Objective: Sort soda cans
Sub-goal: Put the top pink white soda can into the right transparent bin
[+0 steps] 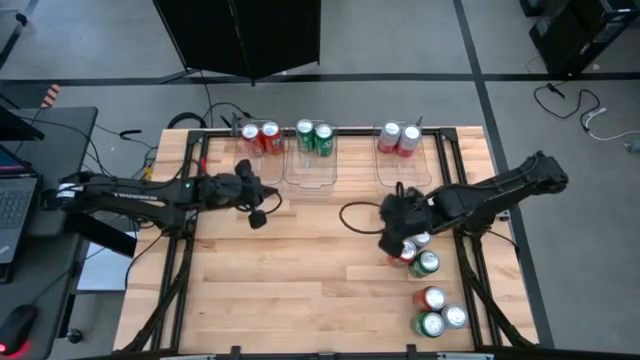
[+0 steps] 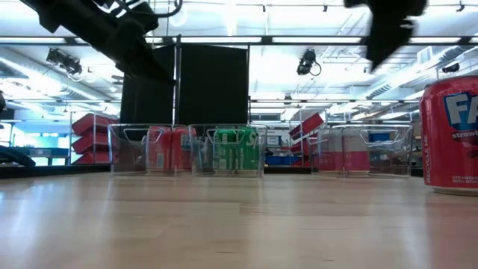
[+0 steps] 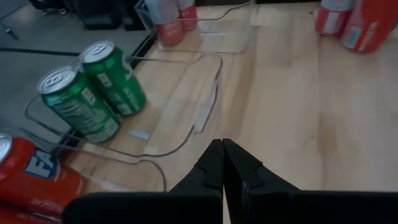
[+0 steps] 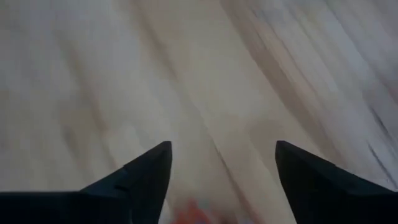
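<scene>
Glossy red cylindrical can (image 2: 450, 138) nearest, on the pale wood-grain bench (image 1: 300, 270), loose cans near its right edge, right gripper (image 1: 393, 243) spread wide above them, left gripper (image 1: 258, 217) clenched, empty, beside clear plastic bins (image 1: 312, 165) holding sorted cans along the back edge.

The table (image 1: 300, 260) is pale planked wood with a smooth, faintly satin finish. At its far edge stand 3 clear glossy plastic bins (image 3: 186, 118). The soda cans (image 3: 93, 93) are glossy printed metal with bare silver tops.
</scene>
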Robot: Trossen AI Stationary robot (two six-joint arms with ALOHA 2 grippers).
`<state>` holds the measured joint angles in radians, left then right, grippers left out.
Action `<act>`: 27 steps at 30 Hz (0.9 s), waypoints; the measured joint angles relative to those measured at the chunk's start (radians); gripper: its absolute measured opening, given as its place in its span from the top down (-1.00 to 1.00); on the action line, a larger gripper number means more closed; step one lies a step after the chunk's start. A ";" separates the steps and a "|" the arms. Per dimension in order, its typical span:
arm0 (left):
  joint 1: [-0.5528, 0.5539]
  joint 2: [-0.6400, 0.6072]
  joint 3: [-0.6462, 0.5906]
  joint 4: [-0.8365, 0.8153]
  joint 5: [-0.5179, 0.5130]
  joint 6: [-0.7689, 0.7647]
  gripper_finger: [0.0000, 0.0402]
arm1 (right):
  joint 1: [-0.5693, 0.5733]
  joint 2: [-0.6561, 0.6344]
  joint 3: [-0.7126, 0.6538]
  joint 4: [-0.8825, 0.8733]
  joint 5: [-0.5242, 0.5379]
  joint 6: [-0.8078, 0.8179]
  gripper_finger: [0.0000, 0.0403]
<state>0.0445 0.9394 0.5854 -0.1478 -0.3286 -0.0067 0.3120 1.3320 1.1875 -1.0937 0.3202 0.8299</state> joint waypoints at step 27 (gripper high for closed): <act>-0.033 0.002 0.000 -0.060 0.000 0.006 1.00 | 0.035 0.001 -0.140 -0.273 -0.251 0.668 -0.57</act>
<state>0.0113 0.9409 0.5850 -0.2082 -0.3286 -0.0010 0.3469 1.3331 1.0471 -1.3670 0.0688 1.4974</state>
